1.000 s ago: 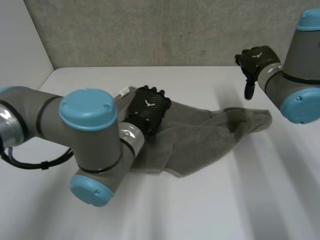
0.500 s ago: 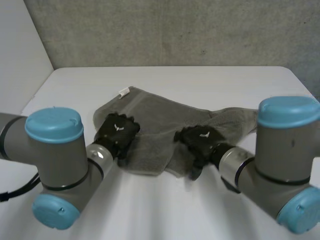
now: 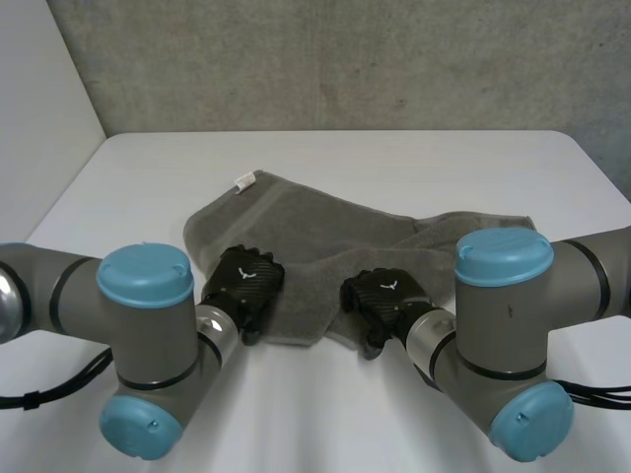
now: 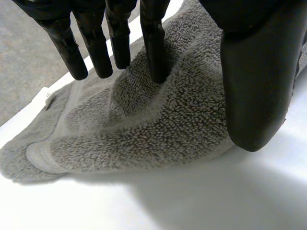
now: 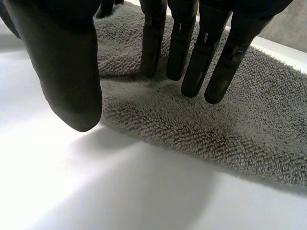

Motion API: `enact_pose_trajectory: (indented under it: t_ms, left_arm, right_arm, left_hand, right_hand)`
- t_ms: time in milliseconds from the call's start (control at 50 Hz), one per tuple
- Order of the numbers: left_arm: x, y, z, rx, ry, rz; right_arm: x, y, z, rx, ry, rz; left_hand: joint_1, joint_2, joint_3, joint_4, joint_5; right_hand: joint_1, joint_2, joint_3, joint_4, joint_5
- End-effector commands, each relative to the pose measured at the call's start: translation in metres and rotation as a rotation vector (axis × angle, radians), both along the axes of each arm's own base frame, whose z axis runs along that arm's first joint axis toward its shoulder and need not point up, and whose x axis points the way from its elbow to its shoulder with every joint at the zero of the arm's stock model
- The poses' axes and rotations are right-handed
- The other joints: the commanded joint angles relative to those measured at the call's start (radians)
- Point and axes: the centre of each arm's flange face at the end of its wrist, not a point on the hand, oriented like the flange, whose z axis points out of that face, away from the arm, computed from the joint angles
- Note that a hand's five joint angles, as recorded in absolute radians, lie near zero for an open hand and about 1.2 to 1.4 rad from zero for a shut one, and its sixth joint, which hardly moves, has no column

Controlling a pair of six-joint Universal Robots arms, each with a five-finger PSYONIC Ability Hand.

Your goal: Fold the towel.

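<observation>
Nearest you in the head view, low in frame: left arm (image 3: 148,345) at lower left, right arm (image 3: 503,335) at lower right, bare desk (image 3: 325,424) btwn them. Just beyond, both hands sit at the near edge of the towel (image 3: 296,222), ctr frame: left hand (image 3: 244,281) left of ctr, right hand (image 3: 385,296) right of ctr, close but apart. Left wrist view: fingers (image 4: 154,48) straight and slightly spread, one tip pressing into the pile, the others just above it. The thumb hangs past the edge and isn't closed on cloth, so nothing is pinched. Right wrist view, same story: fingers (image 5: 192,62) straight and spread, tips at or just above the pile, thumb over bare desk beside the edge, no grip. The towel lies rumpled on the desk, running from left of ctr out to the right, w/ a lapped layer along its near edge and a bunched end at right. Farthest is its white tag (image 3: 244,180), at the far left corner. Progress, my read: early. There's no clean fold yet, and the cloth is neither flat nor squared. Left to do, prob.: get a grip on the near edge w/ both hands, carry it over to the far edge, then smooth.
</observation>
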Motion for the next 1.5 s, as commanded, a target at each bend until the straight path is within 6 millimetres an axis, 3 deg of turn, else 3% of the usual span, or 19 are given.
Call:
enact_pose_trajectory:
  t_ms: [20, 280, 340, 380, 480, 1000, 1160, 1180, 1220, 1280, 1320, 1340, 1380, 1400, 1440, 1460, 1480, 1500]
  left_arm:
    - [-0.01, 0.003, -0.007, 0.007, -0.006, -0.028]
    - [-0.012, 0.001, -0.012, 0.011, -0.008, -0.031]
    - [-0.013, 0.001, -0.013, 0.012, -0.009, -0.031]
    - [-0.013, 0.0, -0.012, 0.009, -0.008, -0.033]
    - [-0.014, -0.003, -0.008, -0.004, 0.0, -0.027]
    - [-0.012, -0.01, 0.038, -0.034, 0.162, 0.027]
    - [-0.009, -0.011, 0.05, -0.048, 0.184, 0.035]
    - [-0.008, -0.012, 0.051, -0.048, 0.187, 0.041]
    - [-0.006, -0.014, 0.051, -0.048, 0.189, 0.049]
    - [-0.003, -0.018, 0.052, -0.052, 0.187, 0.06]
    - [0.003, -0.026, 0.056, -0.061, 0.191, 0.082]
    - [0.003, -0.026, 0.056, -0.062, 0.191, 0.083]
    - [0.013, -0.035, 0.071, -0.098, 0.209, 0.113]
    - [0.013, -0.035, 0.071, -0.098, 0.209, 0.113]
    - [0.02, -0.039, 0.094, -0.146, 0.232, 0.127]
    - [0.02, -0.039, 0.094, -0.146, 0.232, 0.127]
    - [0.022, -0.039, 0.11, -0.175, 0.252, 0.126]
    - [0.022, -0.039, 0.11, -0.176, 0.252, 0.126]
  right_arm:
    - [0.002, -0.004, -0.003, -0.007, 0.001, -0.01]
    - [0.011, -0.004, -0.008, -0.007, -0.009, -0.012]
    - [0.015, -0.002, -0.01, -0.002, -0.012, -0.003]
    - [0.019, 0.0, -0.012, -0.001, -0.013, 0.006]
    - [0.021, -0.001, -0.014, -0.001, -0.013, 0.007]
    - [0.026, 0.001, -0.017, -0.023, -0.005, -0.001]
    - [0.026, 0.0, -0.018, -0.023, -0.005, -0.003]
    - [0.025, 0.0, -0.018, -0.023, -0.003, -0.003]
    - [0.024, -0.002, -0.015, -0.026, -0.006, -0.01]
    - [0.022, -0.005, -0.005, -0.041, -0.017, -0.021]
    - [0.017, -0.009, 0.035, -0.118, -0.059, -0.025]
    - [0.017, -0.01, 0.035, -0.119, -0.059, -0.025]
    - [-0.004, -0.03, 0.087, -0.234, -0.081, -0.073]
    - [-0.005, -0.031, 0.087, -0.235, -0.081, -0.073]
    - [-0.029, -0.046, 0.136, -0.364, -0.04, -0.106]
    - [-0.029, -0.046, 0.136, -0.365, -0.04, -0.106]
    - [-0.039, -0.051, 0.161, -0.433, -0.024, -0.117]
    - [-0.039, -0.051, 0.161, -0.433, -0.024, -0.117]
  left_hand:
    - [0.022, 0.028, 0.026, 0.042, 0.018]
    - [0.198, 0.204, 0.202, 0.218, 0.195]
    - [0.398, 0.404, 0.402, 0.418, 0.394]
    - [0.652, 0.658, 0.656, 0.672, 0.648]
    - [0.855, 0.862, 0.859, 0.876, 0.852]
    - [0.862, 0.868, 0.866, 0.882, 0.858]
    - [0.862, 0.868, 0.866, 0.882, 0.858]
    - [0.862, 0.868, 0.866, 0.882, 0.858]
    - [0.862, 0.868, 0.866, 0.882, 0.858]
    - [0.862, 0.868, 0.866, 0.882, 0.858]
    - [0.864, 0.871, 0.868, 0.885, 0.861]
    - [0.864, 0.871, 0.868, 0.885, 0.861]
    - [0.867, 0.874, 0.871, 0.888, 0.864]
    - [0.867, 0.874, 0.871, 0.888, 0.864]
    - [0.867, 0.874, 0.871, 0.888, 0.864]
    - [0.867, 0.874, 0.871, 0.888, 0.864]
    - [0.867, 0.874, 0.871, 0.888, 0.864]
    - [0.867, 0.874, 0.871, 0.888, 0.864]
  right_hand:
    - [0.043, 0.041, 0.027, 0.028, 0.026]
    - [0.108, 0.106, 0.091, 0.092, 0.09]
    - [0.108, 0.106, 0.091, 0.092, 0.09]
    - [0.108, 0.106, 0.091, 0.092, 0.09]
    - [0.108, 0.106, 0.091, 0.092, 0.09]
    - [0.357, 0.355, 0.341, 0.342, 0.34]
    - [0.671, 0.669, 0.655, 0.656, 0.654]
    - [0.792, 0.79, 0.776, 0.777, 0.775]
    - [0.794, 0.792, 0.777, 0.778, 0.776]
    - [0.794, 0.792, 0.777, 0.778, 0.776]
    - [0.794, 0.792, 0.777, 0.778, 0.776]
    - [0.794, 0.792, 0.777, 0.778, 0.776]
    - [0.794, 0.792, 0.777, 0.778, 0.776]
    - [0.794, 0.792, 0.777, 0.778, 0.776]
    - [0.794, 0.792, 0.777, 0.778, 0.776]
    - [0.794, 0.792, 0.777, 0.778, 0.776]
    - [0.794, 0.792, 0.777, 0.778, 0.776]
    - [0.794, 0.792, 0.777, 0.778, 0.776]
